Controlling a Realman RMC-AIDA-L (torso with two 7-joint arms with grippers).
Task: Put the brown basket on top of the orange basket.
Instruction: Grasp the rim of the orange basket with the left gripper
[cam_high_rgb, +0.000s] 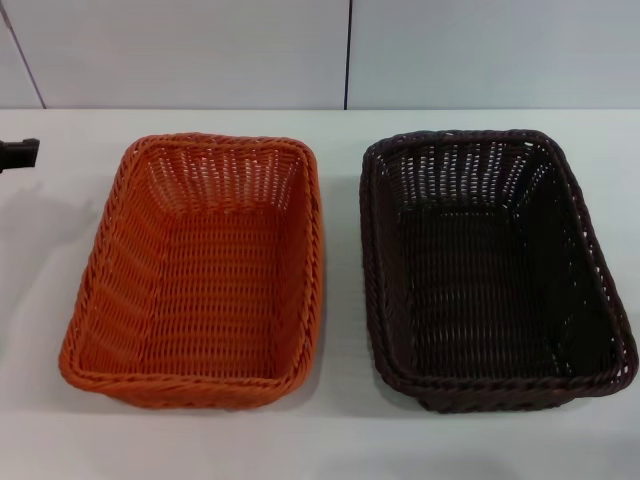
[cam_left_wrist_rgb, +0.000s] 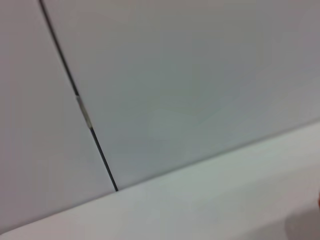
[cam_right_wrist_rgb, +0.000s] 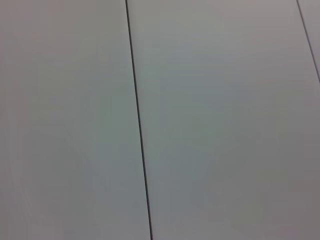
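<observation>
While both baskets sit apart on bench (cam_high_rgb: 340, 420): brown basket (cam_high_rgb: 490, 270) on right, nearer right arm, long axis front-to-back; orange basket (cam_high_rgb: 200, 270) left. Jaws unseen; state unknown.

A white table (cam_high_rgb: 340, 430) fills most of the head view, running back to a pale panelled wall across the top of the frame. Two woven baskets rest directly on it, side by side but apart. The orange basket (cam_high_rgb: 200, 270) sits left of centre; the brown basket (cam_high_rgb: 490, 270) sits right of centre, turned slightly askew, its lower right corner nearly reaching the frame's right edge.
</observation>
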